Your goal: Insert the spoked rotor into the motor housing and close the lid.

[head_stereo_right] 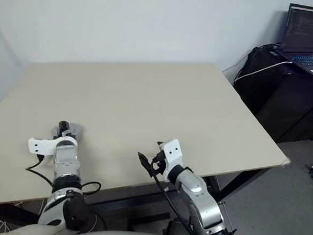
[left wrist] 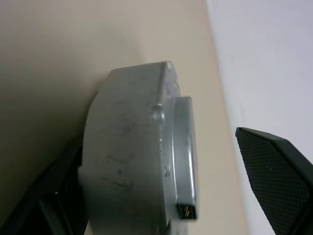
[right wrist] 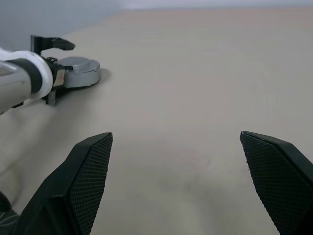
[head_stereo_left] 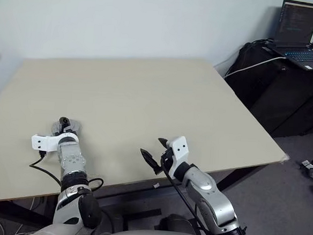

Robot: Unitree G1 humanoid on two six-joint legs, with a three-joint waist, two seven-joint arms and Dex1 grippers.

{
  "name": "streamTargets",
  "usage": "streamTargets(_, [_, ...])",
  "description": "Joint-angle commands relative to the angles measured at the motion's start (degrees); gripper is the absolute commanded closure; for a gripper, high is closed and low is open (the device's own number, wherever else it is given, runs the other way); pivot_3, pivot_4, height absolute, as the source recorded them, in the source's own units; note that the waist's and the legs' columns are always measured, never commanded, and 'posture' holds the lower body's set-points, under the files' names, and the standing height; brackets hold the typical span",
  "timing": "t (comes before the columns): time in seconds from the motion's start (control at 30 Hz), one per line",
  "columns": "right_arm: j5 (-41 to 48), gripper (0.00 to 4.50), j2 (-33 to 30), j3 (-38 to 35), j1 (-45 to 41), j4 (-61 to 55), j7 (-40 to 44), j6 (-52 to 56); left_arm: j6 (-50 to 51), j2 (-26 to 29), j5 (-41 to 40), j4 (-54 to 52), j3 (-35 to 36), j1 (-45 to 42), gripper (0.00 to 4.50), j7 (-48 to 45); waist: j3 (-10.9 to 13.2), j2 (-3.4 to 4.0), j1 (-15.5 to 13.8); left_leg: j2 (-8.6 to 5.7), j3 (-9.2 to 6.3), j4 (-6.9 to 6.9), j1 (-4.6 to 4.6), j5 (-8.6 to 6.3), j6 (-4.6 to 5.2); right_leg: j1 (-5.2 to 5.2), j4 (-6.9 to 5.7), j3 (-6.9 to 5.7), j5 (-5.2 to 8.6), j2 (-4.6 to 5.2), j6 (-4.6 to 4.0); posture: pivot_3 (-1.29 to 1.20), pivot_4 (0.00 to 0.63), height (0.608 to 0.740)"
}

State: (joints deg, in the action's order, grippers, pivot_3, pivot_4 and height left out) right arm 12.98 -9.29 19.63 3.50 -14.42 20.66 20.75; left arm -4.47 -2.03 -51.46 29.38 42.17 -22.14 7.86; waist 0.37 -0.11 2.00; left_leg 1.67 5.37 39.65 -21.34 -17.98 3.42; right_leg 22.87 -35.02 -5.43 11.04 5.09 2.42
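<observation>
A round silver-grey unit lies on the table point(head_stereo_left: 147, 90) near its left front. The lid point(right wrist: 80, 68) is its flat top, and its side wall point(left wrist: 127, 142) shows close up in the left wrist view. The motor housing's coils and the spoked rotor are hidden. My left gripper point(head_stereo_left: 65, 125) is open and straddles this unit. One finger point(left wrist: 274, 176) stands clear of the wall, and the other lies low against the opposite side. My right gripper point(head_stereo_left: 152, 147) hangs open and empty over the table's front edge, pointing towards the unit, and its fingers point(right wrist: 93, 161) are spread wide.
The table's right edge and front corner point(head_stereo_left: 283, 156) drop off to grey floor. A black cabinet point(head_stereo_left: 287, 89) with an open laptop point(head_stereo_left: 297, 30) and a white cable stands at the far right. A black cable point(head_stereo_left: 40, 166) trails from the left wrist.
</observation>
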Motion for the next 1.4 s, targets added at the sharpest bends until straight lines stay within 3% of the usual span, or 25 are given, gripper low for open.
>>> streamTargets(0.03, [-0.2,0.0,0.7,-0.8,-0.8,-0.9,-0.2,0.2,1.6,-2.5,1.2,-3.1,-0.3,4.9,0.05,4.2,-0.1,0.1,0.2,0.0,0.0,-0.01,0.04,0.0,0.0,-0.03,0.01,0.0,0.03,0.0,0.02,0.0,0.0,0.74])
streamTargets(0.43, [-0.5,0.0,1.5,-1.1,-0.9,-0.6,0.2,0.7,8.9,-9.0,-0.6,-20.8,-4.8,20.2,0.05,8.6,-0.3,0.37,1.2,0.44,0.29,-0.16,0.6,-0.19,0.09,-0.26,-0.05,0.16,0.23,0.01,0.06,0.0,0.0,0.74])
streamTargets(0.83, [-0.1,0.0,2.9,-2.0,-1.5,0.7,0.1,1.3,21.6,-9.1,-2.9,-37.6,-16.7,35.0,0.05,9.9,-0.3,0.48,1.0,0.49,0.42,-0.18,0.65,-0.68,0.07,0.02,-0.02,0.15,0.31,0.1,-0.06,0.0,0.0,0.74])
streamTargets(1.07, [-0.7,0.0,2.9,-3.6,-0.1,0.0,-1.2,0.7,19.7,0.1,14.1,-45.5,-33.2,41.1,0.05,-3.0,0.0,0.69,-1.3,0.38,0.49,-0.16,0.55,-0.7,0.06,0.08,0.05,0.12,0.35,0.26,-0.02,0.0,0.0,0.74])
streamTargets(1.4, [-5.4,0.0,2.2,-5.9,3.6,-0.2,-5.7,-5.2,-0.6,4.8,37.2,-39.4,-40.5,38.8,0.05,-10.8,0.0,0.79,-1.3,0.48,0.49,-0.18,-0.21,-0.35,-0.04,0.73,-0.15,0.1,0.34,0.0,-0.21,0.0,0.0,0.74])
